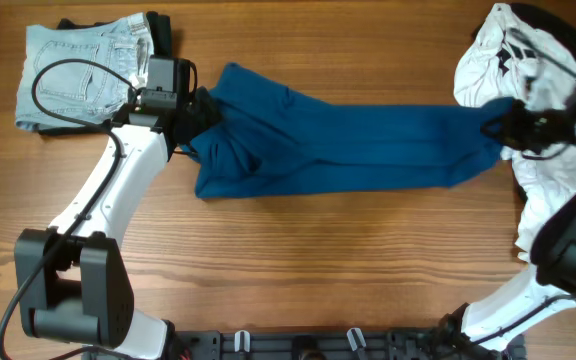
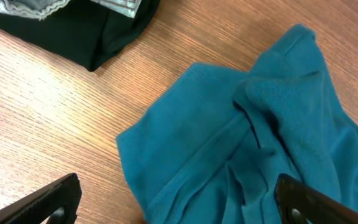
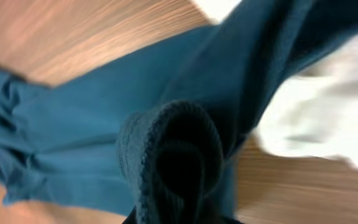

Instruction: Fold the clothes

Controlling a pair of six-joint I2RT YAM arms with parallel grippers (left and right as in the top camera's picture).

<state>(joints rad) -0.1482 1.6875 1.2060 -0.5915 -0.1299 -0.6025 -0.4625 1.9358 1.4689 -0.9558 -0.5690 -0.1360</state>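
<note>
The deep-blue garment (image 1: 348,145) lies stretched across the middle of the table. My left gripper (image 1: 196,110) is open over its bunched left end (image 2: 247,149), one finger on each side and the cloth between them. My right gripper (image 1: 496,124) is shut on the garment's right end, which is bunched in a thick fold right at the camera (image 3: 173,155). The denim shorts (image 1: 83,70) lie at the far left on a black cloth (image 2: 86,31). The white garment with black marks (image 1: 513,60) is piled at the far right, also in the right wrist view (image 3: 316,118).
The black cloth under the shorts shows at their right and bottom edges. The white garment also spreads down the right side under my right arm (image 1: 543,190). Bare wood lies in front of the blue garment (image 1: 348,260).
</note>
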